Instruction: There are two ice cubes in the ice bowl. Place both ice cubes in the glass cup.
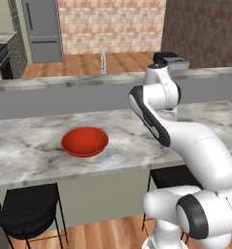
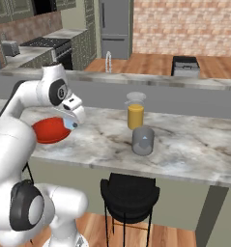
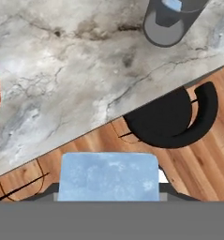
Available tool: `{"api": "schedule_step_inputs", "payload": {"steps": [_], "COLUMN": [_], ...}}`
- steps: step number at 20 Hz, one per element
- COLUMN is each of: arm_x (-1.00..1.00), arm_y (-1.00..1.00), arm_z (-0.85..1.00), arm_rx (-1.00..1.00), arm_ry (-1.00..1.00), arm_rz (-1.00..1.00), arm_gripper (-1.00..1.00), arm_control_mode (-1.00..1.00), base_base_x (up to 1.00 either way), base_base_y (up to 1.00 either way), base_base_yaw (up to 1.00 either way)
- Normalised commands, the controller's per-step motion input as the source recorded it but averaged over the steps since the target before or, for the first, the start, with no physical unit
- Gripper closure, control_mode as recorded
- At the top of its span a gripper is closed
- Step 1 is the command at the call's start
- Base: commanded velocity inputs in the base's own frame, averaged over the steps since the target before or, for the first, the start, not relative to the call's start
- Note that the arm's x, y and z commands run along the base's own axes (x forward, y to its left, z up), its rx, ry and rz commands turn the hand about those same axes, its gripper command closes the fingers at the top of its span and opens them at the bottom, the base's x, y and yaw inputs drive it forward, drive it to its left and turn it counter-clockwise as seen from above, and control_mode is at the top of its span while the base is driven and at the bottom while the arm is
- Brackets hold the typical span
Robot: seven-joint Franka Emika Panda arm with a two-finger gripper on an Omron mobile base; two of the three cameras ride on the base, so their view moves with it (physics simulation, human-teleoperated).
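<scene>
A: We have the gripper (image 2: 73, 124) up above the marble desk (image 2: 184, 140), just right of the ice bowl (image 2: 49, 130) in the right base view. Fingers state?

B: Closed tight on an ice cube (image 3: 108, 177); in the hand view we see the pale-blue block pinched across the bottom, off the desk.

A: In the right base view we read it as a small blue spot at the tip of the hand. The second ice cube?

B: We note a pale-blue piece (image 2: 145, 140) inside the glass cup (image 2: 143, 141); the hand view gives the same, a blue chip in the tumbler at top.

A: Cup's position?

B: Upright on the desk, near the front edge, just in front of the taller glass of orange liquid (image 2: 135, 111), well apart from the bowl.

A: Bowl, left base view?

B: Red, upright, we see nothing in it.
</scene>
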Motion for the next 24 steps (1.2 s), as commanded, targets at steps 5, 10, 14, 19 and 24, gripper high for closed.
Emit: {"api": "schedule_step_inputs", "payload": {"steps": [5,10,14,19,24], "arm_x": [-0.03,0.0,0.0,0.02,0.03], "arm_y": [-0.89,-0.84,-0.83,-0.81,-0.52], "arm_z": [0.06,0.01,0.0,0.0,0.0], "arm_rx": [0.0,0.0,0.0,0.0,0.02], "arm_ry": [0.0,0.0,0.05,0.0,-0.01], "arm_rz": [-0.08,-0.07,-0.07,-0.03,0.02], "arm_gripper": [1.0,1.0,1.0,1.0,1.0], "arm_control_mode": [-1.0,-1.0,-1.0,-1.0,-1.0], "base_base_x": [0.0,0.0,0.0,0.0,0.0], "base_base_y": [0.0,0.0,0.0,0.0,0.0], "base_base_yaw": [0.0,0.0,0.0,0.0,0.0]}}
